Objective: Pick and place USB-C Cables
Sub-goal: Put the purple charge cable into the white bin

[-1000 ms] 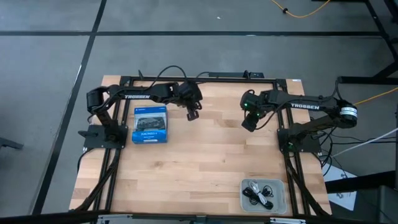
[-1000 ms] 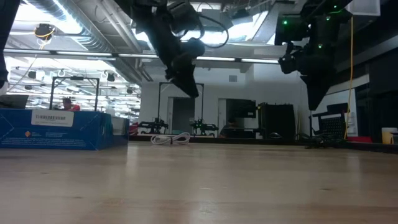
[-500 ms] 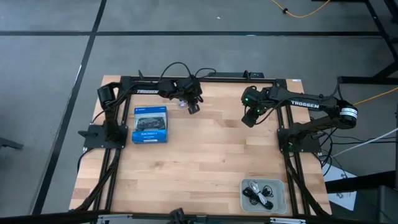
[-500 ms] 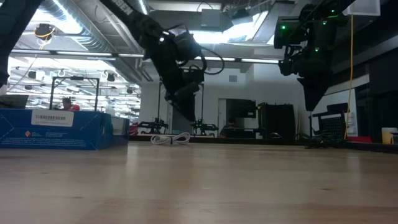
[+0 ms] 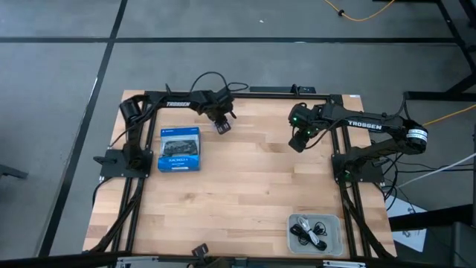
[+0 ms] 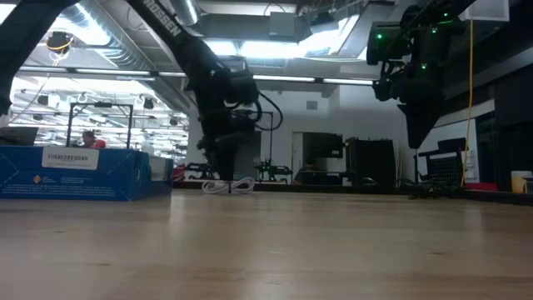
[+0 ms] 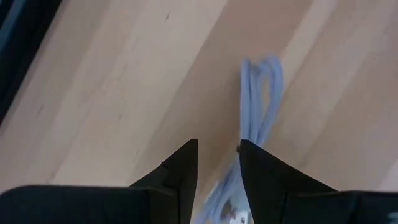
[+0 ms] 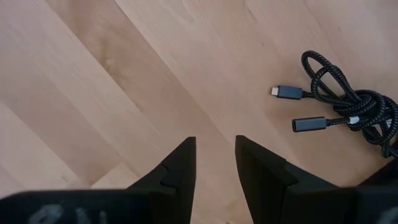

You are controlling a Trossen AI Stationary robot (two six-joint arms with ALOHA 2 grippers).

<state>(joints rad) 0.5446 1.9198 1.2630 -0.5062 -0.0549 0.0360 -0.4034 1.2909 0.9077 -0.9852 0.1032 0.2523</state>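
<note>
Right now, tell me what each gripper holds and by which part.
Nothing is held. The left gripper hangs open just above the pale cable; the right gripper hangs open beside the black cable.

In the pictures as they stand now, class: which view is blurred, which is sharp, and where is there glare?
Left wrist view: the pale cable is soft and out of focus. Right wrist view: the braided black cable and its plugs are crisp. Low view: bright ceiling lights glare behind the left gripper, leaving both arms as dark silhouettes.
</note>
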